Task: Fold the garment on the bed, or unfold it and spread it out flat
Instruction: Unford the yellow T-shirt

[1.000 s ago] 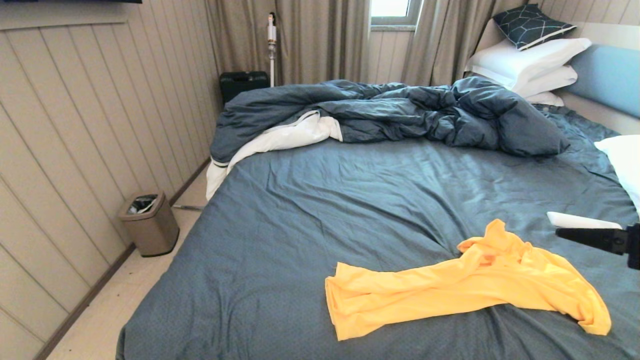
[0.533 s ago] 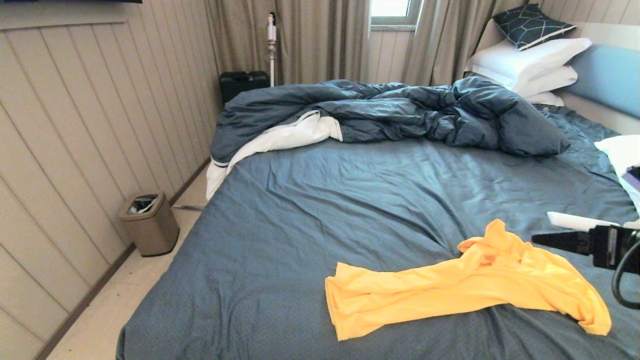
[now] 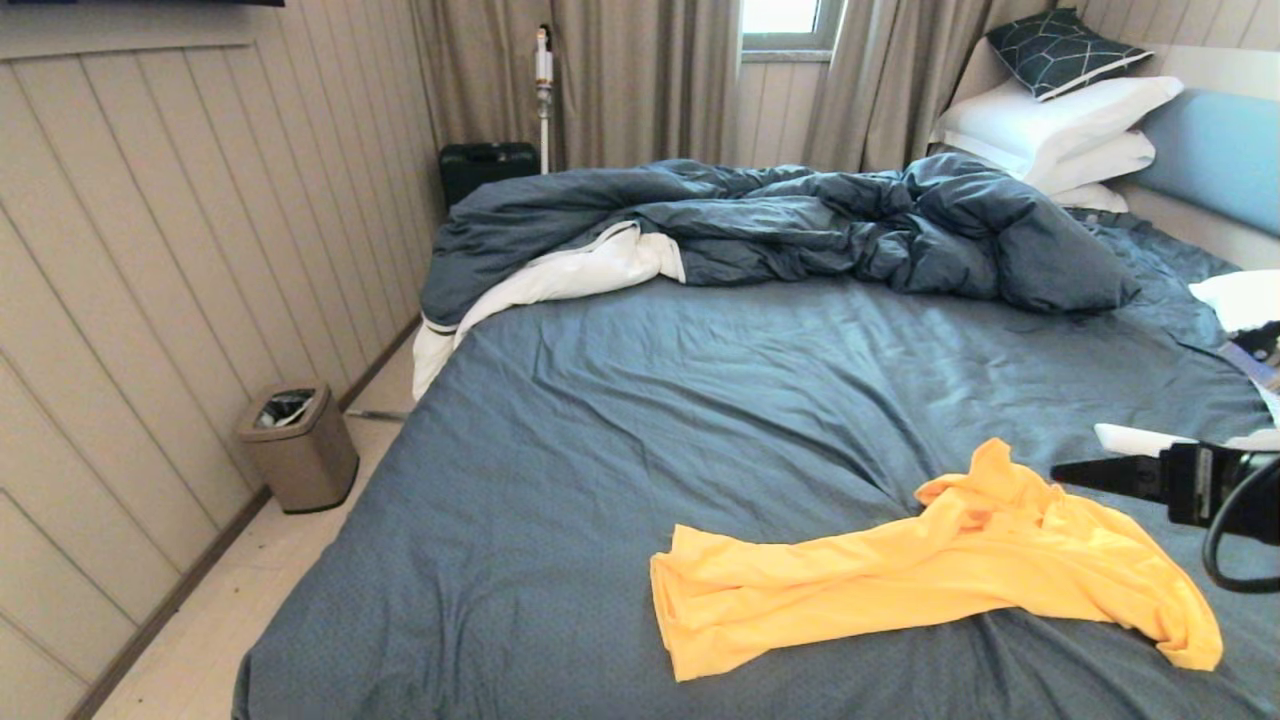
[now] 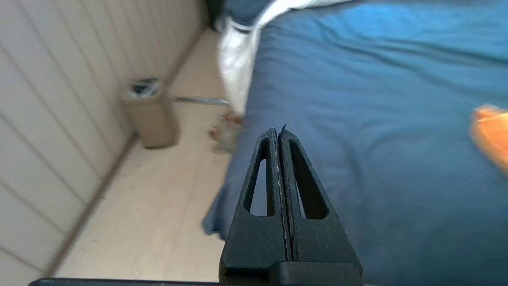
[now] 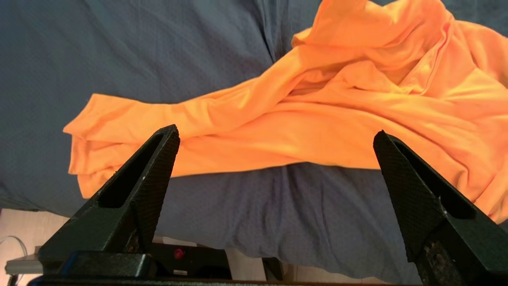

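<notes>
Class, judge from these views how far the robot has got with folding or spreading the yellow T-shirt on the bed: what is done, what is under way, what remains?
Done: nothing; the T-shirt lies crumpled on the bed, untouched.
In hand: the right hand is wide open above the shirt, holding nothing. The left hand is shut and empty, near the bed's left edge.
Left: gripping the shirt, then all the spreading or folding.
</notes>
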### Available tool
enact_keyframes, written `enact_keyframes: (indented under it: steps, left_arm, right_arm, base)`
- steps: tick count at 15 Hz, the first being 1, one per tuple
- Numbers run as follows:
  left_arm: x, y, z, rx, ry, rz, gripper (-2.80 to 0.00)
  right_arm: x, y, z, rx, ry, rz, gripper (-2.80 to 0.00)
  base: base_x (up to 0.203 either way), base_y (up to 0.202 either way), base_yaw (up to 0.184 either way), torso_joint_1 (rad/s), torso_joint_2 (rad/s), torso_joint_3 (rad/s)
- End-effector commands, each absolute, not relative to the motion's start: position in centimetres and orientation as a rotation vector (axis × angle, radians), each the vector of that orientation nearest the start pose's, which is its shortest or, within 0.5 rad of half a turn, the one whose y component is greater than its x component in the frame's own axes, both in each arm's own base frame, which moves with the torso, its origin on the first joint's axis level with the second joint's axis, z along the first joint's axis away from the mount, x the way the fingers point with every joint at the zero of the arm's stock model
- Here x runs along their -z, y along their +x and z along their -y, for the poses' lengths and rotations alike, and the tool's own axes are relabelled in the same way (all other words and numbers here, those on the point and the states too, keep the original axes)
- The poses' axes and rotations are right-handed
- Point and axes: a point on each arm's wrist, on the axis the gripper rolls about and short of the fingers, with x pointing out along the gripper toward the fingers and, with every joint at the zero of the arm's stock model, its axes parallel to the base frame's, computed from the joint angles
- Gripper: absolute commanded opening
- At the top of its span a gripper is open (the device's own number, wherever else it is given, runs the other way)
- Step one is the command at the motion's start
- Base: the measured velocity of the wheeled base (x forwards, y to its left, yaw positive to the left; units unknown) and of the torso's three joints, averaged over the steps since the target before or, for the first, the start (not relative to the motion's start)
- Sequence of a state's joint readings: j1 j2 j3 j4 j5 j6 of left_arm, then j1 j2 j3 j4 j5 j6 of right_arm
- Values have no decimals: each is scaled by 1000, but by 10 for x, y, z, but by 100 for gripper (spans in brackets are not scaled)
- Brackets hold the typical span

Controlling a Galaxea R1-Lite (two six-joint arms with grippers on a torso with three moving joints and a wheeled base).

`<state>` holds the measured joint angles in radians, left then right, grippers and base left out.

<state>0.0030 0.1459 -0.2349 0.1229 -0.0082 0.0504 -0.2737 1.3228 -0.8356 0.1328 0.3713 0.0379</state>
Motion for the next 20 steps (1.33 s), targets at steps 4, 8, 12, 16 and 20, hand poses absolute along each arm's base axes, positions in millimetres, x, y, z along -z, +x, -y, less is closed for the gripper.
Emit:
enact_keyframes:
  steps: [4, 8, 12, 16, 20]
  left_arm:
    - [-189, 100, 14, 260, -51, -600, -280]
    - [-160, 174, 95, 554, -62, -974, -280]
    - [-137, 190, 157, 659, -60, -1067, -280]
    - [-116, 196, 170, 647, -43, -1150, -280]
    - [-118, 209, 210, 689, -107, -1108, -280]
  right_arm:
    - [-228, 199, 47, -85, 234, -558, 0]
    - [-229, 215, 49, -96, 234, -569, 0]
    - [-231, 222, 49, -97, 240, -561, -280]
    - [-234, 228, 47, -115, 232, -561, -280]
    - [-236, 231, 48, -114, 234, -555, -280]
  base:
    - [0, 0, 0, 0, 0, 0]
    - [0, 0, 0, 0, 0, 0]
    - [0, 0, 0, 0, 0, 0]
    - [0, 0, 0, 0, 0, 0]
    - [0, 0, 0, 0, 0, 0]
